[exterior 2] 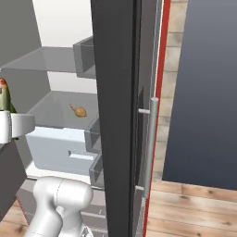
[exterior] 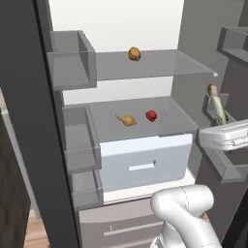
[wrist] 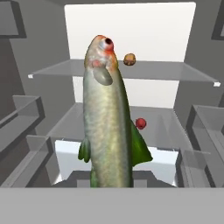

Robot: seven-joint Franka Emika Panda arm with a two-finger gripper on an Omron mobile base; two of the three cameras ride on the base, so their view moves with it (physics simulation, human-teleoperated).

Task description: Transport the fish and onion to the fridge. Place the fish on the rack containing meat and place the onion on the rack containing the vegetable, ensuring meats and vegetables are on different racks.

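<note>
The fridge [exterior: 29, 121] stands open in front of me. My gripper [exterior: 222, 127] is shut on the fish [exterior: 216, 105], a slim greenish-silver fish held upright, head up, at the right of the opening, outside the shelves. In the hand view the fish [wrist: 107, 127] rises through the middle. The meat [exterior: 134, 54], an orange-brown lump, sits on the upper rack [exterior: 164, 65]. On the lower rack [exterior: 167, 123] lie the onion [exterior: 127, 119] and, just to its right, the red vegetable [exterior: 151, 115]. From the right base view I see the fish [exterior 2: 4, 97] above the gripper [exterior 2: 8, 121], with the onion [exterior 2: 79, 111] beyond.
Grey side bins [exterior: 72, 60] line the fridge's left wall, and more bins [exterior: 232, 43] hang at the right. A white drawer [exterior: 145, 162] sits under the lower rack. The dark door edge [exterior 2: 118, 115] with its grey handle [exterior 2: 152, 139] stands close on the right.
</note>
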